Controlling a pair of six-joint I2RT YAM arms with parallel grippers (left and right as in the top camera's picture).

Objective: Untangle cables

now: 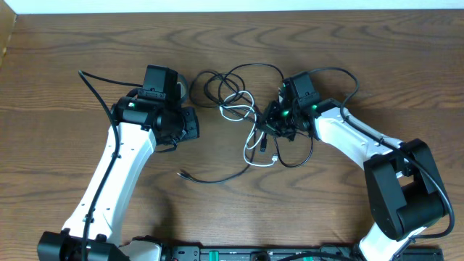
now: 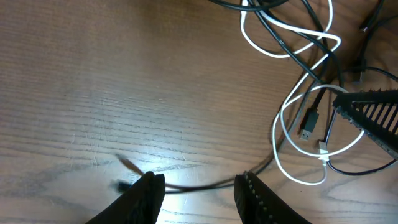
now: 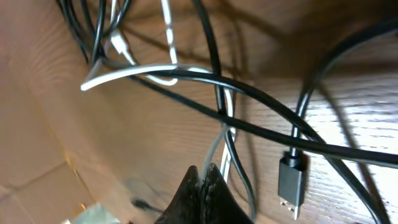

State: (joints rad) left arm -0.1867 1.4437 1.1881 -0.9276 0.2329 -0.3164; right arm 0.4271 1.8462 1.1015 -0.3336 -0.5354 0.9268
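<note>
**A:** Start closest in. How do the fingers of the right tool (image 3: pixel 202 180) stand?

**B:** They're pressed together, tip to tip. The white cable (image 3: pixel 127 76) loops back and runs right down to the tips. I cannot tell whether it is nipped there.

**A:** And just past that?

**B:** A black cable (image 3: pixel 303 115) drops to its plug (image 3: pixel 291 180), which sits just beside the tool.

**A:** What about the left tool (image 2: pixel 199 190)?

**B:** Its fingers are apart and hold nothing. A loose black strand (image 2: pixel 199 186) lies on the desk (image 1: pixel 72 43), crossing the gap just beyond the tips.

**A:** Farther out?

**B:** The tangle (image 1: pixel 246 101) lies between the arms. The right tool is at its edge, and the left tool stands apart from it.
</note>
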